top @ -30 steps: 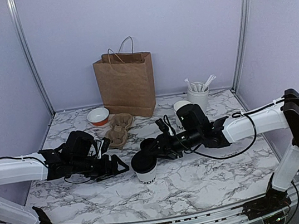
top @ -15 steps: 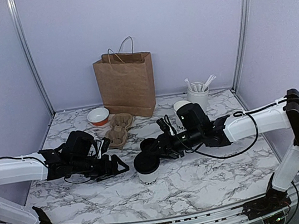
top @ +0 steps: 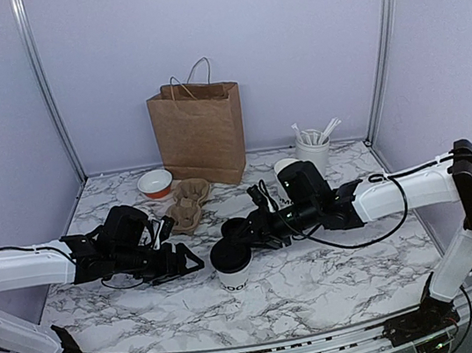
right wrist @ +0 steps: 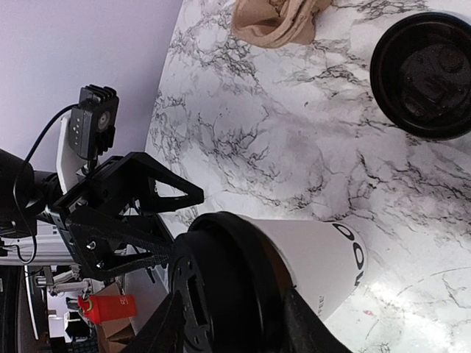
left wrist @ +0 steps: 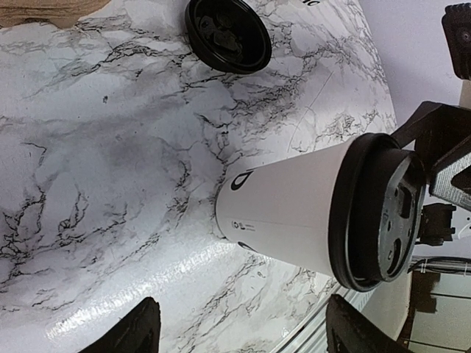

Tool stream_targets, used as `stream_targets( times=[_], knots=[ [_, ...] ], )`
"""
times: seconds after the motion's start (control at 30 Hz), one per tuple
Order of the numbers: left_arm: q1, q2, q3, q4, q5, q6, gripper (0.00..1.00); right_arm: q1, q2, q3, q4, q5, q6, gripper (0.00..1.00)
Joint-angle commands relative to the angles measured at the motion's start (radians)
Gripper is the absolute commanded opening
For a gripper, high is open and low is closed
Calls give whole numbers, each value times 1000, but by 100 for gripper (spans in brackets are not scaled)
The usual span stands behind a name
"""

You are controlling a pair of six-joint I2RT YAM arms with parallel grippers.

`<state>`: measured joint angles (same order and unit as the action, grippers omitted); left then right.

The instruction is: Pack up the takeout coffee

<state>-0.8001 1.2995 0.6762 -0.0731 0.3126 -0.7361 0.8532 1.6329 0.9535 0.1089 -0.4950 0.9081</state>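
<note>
Marble-print table (top: 323,281), lilac walls (top: 287,44) on three sides. You've got the paper cup (top: 233,276) upright mid-table, toward the near edge, with dark letters at its base. The black lid (top: 229,255) sits on its mouth. The right gripper (right wrist: 232,294), stretched in from the right edge, has its jaws pinching that lid by the rim. The left gripper (top: 191,263) lies low just left of the cup, not touching it, jaws spread wide and holding nothing.

A second black lid (right wrist: 430,73) lies flat on the table just behind the cup, under the right wrist. At the back edge, centre, a brown paper bag (top: 198,133) stands with its handles up. In front of it to the left is a pulp cup carrier (top: 188,203), with a red-and-white bowl (top: 155,184) beside that, toward the back left corner. In the back right corner there's a white cup of stirrers (top: 312,152). Another white cup (top: 285,166) sits just in front of it, partly hidden by the right arm.
</note>
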Motion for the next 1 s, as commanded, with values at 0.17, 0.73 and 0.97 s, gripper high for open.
stream_targets(
  times=[0.17, 0.73, 0.97],
  knots=[
    [-6, -4, 25, -4, -9, 15, 77, -6, -36, 55, -49, 43, -28, 44],
    [-9, -25, 42, -2, -10, 20, 78, -6, -66, 60, -117, 100, -68, 44],
    [-17, -21, 97, -4, -26, 36, 78, -3, -100, 73, -190, 174, -147, 44]
  ],
)
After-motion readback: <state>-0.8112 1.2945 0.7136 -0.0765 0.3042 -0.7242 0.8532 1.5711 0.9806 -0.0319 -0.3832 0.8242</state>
